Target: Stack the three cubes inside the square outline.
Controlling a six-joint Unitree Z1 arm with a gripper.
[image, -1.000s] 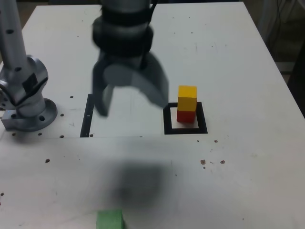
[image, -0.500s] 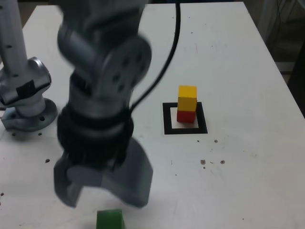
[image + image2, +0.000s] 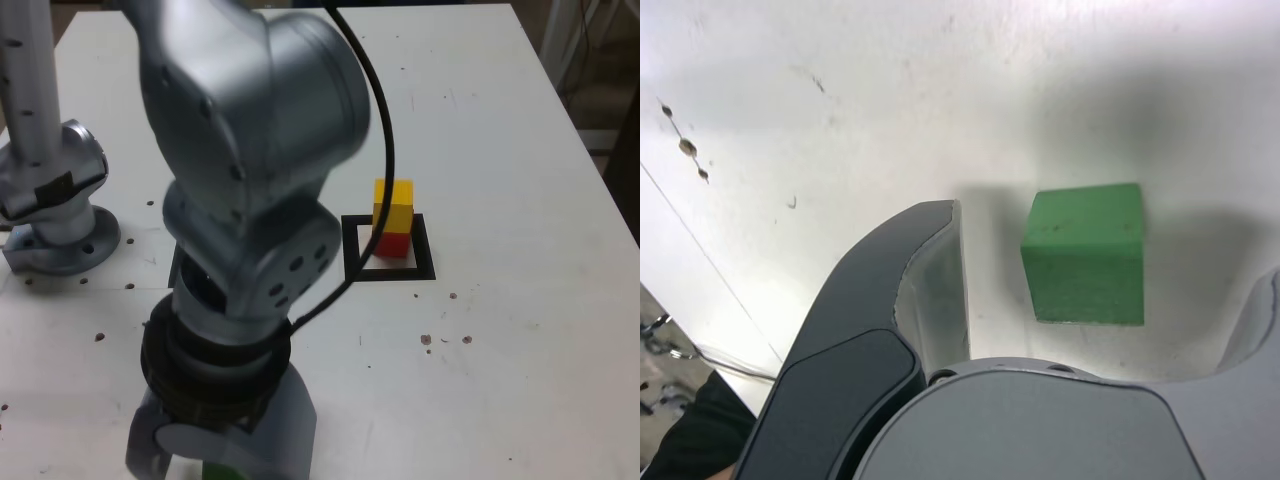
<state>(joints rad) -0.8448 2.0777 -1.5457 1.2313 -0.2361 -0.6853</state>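
A yellow cube (image 3: 393, 203) sits on a red cube (image 3: 392, 243) inside the square outline (image 3: 427, 266), right of centre in the exterior view. The green cube (image 3: 1085, 255) lies alone on the white table near its front edge. In the exterior view only a sliver of the green cube (image 3: 214, 471) shows under the arm. My gripper (image 3: 215, 455) is low over it and open. In the wrist view the gripper (image 3: 1108, 252) has one finger (image 3: 930, 290) on each side of the green cube, with a gap to each face.
The arm's silver base (image 3: 55, 215) stands at the exterior view's left. My arm hides most of a thin black strip (image 3: 177, 262). A black cable (image 3: 385, 150) arcs near the stack. The table's edge (image 3: 700, 260) runs close beside the gripper.
My arm has swung from over the table's middle toward the front edge and come down around the green cube. The jaws stayed open. The red and yellow stack has not moved.
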